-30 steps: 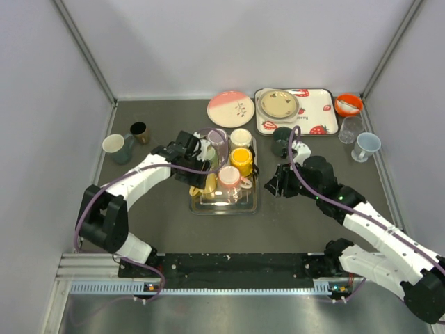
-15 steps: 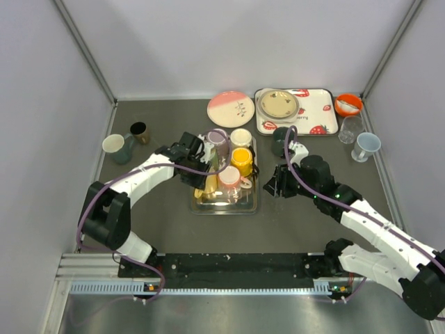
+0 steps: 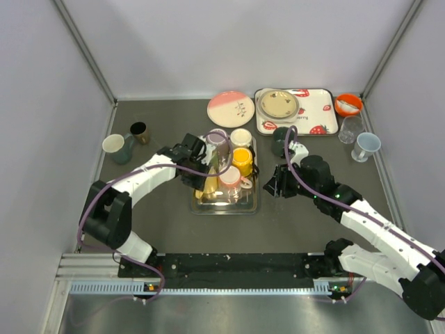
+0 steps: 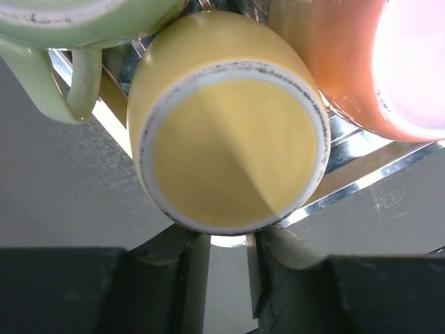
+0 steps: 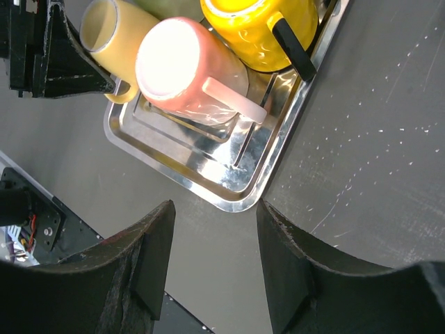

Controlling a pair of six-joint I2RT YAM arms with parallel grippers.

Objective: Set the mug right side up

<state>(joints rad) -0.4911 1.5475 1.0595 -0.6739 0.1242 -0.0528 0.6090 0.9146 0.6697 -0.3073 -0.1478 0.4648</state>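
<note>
Yellow mug (image 4: pixel 233 132) upside down in steel tray (image 5: pixel 208 188), base just beyond left gripper (image 4: pixel 229 245) fingertips. Finger gap narrow; grip on mug unclear. Right gripper (image 5: pixel 214 217) spread, empty. Uprighting not done.

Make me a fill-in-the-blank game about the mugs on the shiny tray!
1. The left wrist camera looks straight at the ___ of the pale yellow ceramic mug.
2. The round orange-yellow mug has a ___ handle.
3. The right pincer is ___, not shut, with nothing between its fingers.
Missing words: bottom; black; open.
</note>
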